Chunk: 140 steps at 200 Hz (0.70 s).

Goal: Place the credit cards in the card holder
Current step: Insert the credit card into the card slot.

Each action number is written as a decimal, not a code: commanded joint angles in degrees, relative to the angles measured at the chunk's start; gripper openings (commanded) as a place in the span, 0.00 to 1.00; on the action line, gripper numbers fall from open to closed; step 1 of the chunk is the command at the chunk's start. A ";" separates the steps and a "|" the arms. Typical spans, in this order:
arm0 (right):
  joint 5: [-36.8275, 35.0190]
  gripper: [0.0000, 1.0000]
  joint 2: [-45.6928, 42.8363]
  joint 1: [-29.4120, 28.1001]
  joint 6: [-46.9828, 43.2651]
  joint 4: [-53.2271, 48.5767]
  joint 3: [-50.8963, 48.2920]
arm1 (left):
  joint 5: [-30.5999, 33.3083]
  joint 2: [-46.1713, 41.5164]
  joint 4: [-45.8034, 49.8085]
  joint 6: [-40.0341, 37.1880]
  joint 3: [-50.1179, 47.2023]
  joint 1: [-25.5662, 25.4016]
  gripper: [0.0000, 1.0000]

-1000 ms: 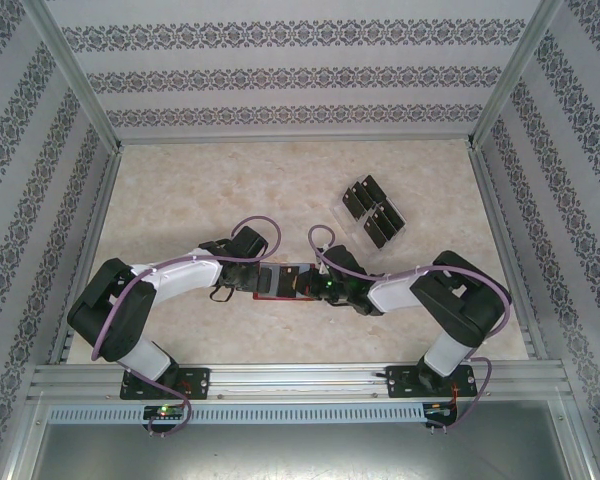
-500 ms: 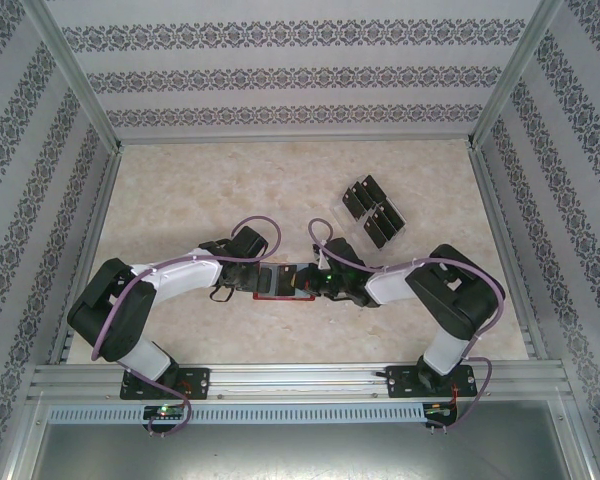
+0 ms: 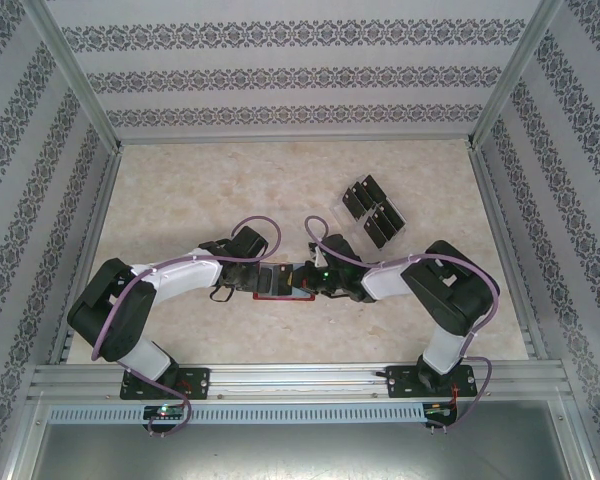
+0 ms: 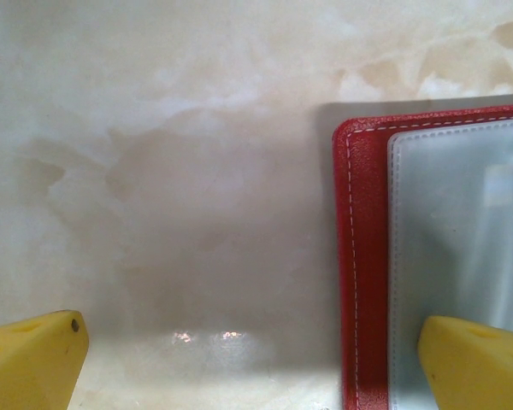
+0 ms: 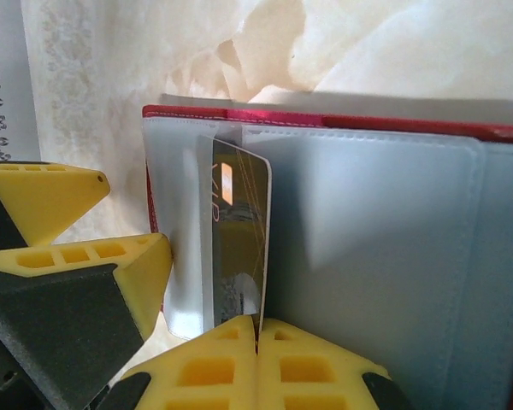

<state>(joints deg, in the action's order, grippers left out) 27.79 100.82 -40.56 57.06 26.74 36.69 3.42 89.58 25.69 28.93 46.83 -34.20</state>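
Red card holder (image 3: 285, 281) lies open on desk (image 3: 200, 190) centre, bare marble to the left and behind. Grey-blue pockets face up, white-stitched rim. Right claw (image 5: 258, 342) pinched on dark credit card (image 5: 235, 248), orange mark, upright at end pocket. Left claw (image 4: 255, 354) wide, straddling holder's edge.

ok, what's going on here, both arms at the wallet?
The right gripper is shut on one credit card, holding it on edge against the pale inner pockets of the open red card holder. I can't tell whether it has entered a pocket. The left gripper is open at the holder's opposite side, one finger over its pocket. More cards sit in the clear rack behind.
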 commanded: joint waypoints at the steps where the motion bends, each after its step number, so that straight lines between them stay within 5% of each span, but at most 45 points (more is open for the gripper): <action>1: -0.36 0.00 2.25 -1.04 -1.38 -3.89 1.01 | 1.20 1.30 1.48 0.40 -1.43 -0.70 1.00; 57: -0.28 0.00 2.62 -1.59 -1.55 -4.98 2.07 | 1.15 1.35 1.38 0.34 -1.48 -0.81 1.00; 99: -0.61 0.36 -3.86 -0.55 -3.34 -10.15 2.16 | 0.93 1.30 1.30 0.58 -1.47 -0.80 1.00; 140: -3.06 0.41 -12.33 1.92 -6.57 -18.84 1.81 | 0.80 -0.24 2.45 0.67 -0.70 -0.79 1.00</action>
<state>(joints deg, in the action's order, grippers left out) 27.49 93.38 -40.18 53.84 15.44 38.83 3.44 89.58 25.50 28.97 46.72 -34.20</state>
